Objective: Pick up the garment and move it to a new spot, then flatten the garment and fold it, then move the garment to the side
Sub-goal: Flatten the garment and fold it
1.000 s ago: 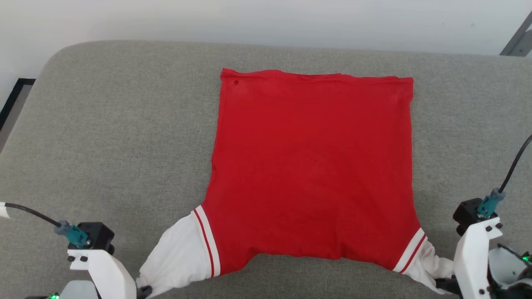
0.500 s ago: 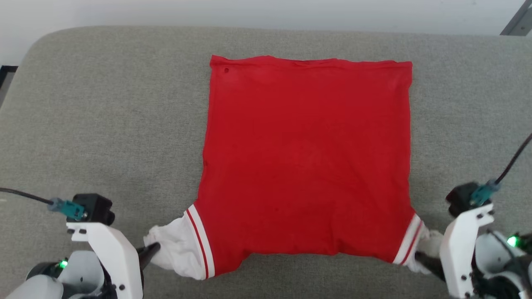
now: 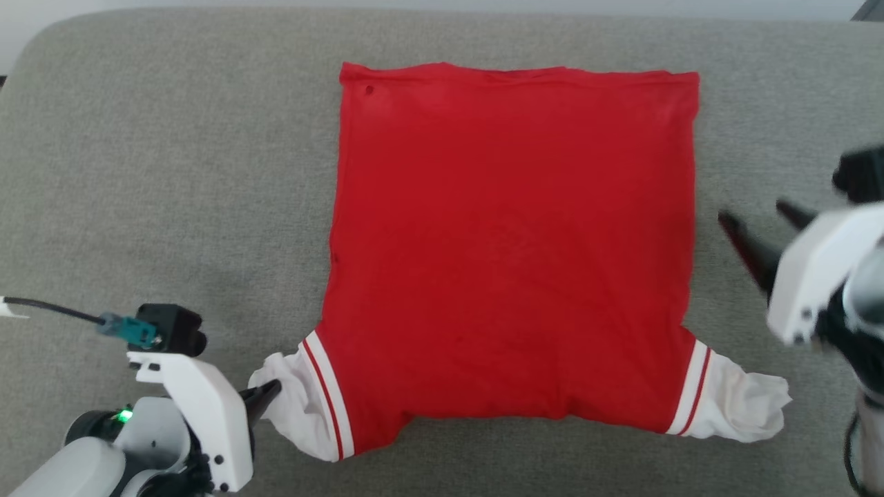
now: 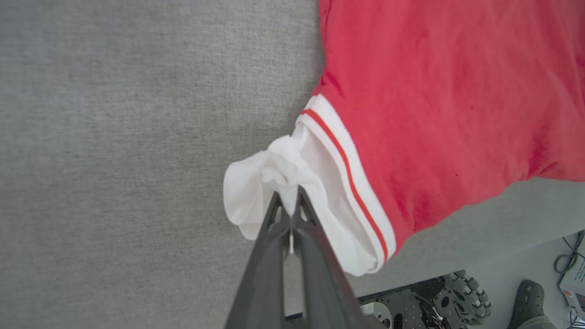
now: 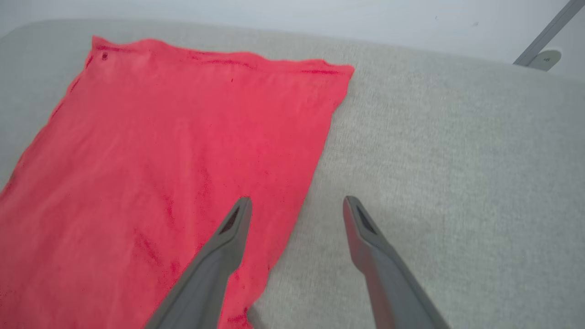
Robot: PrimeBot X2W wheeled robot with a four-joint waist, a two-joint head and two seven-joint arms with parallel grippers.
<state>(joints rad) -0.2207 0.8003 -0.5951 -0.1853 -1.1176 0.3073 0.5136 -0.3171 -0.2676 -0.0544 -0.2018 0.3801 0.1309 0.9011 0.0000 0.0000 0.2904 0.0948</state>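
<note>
- Shows the garment (image 3: 514,241) spread flat in the middle of the grey tabletop (image 3: 173,172), hem at the far side and both sleeves toward the robot. Looks smooth enough in the body to fold.
- Pinches the bunched white end of the left sleeve (image 3: 293,404) in the left gripper (image 4: 289,201), fingers closed tight on the cloth. Probably serves to draw the crumpled sleeve out straight, or to lift it for a fold.
- Leaves the right sleeve (image 3: 742,407) loose on the tabletop, its white end wrinkled and touched by nothing.
- Holds the right gripper (image 5: 297,201) wide open and empty, straddling the garment's right edge: 1 finger over red cloth, 1 over tabletop. Seems placed to take or smooth that edge; height above the cloth hard to judge.
- Calls for a gentle pull, since 1 held sleeve could drag the body askew.
</note>
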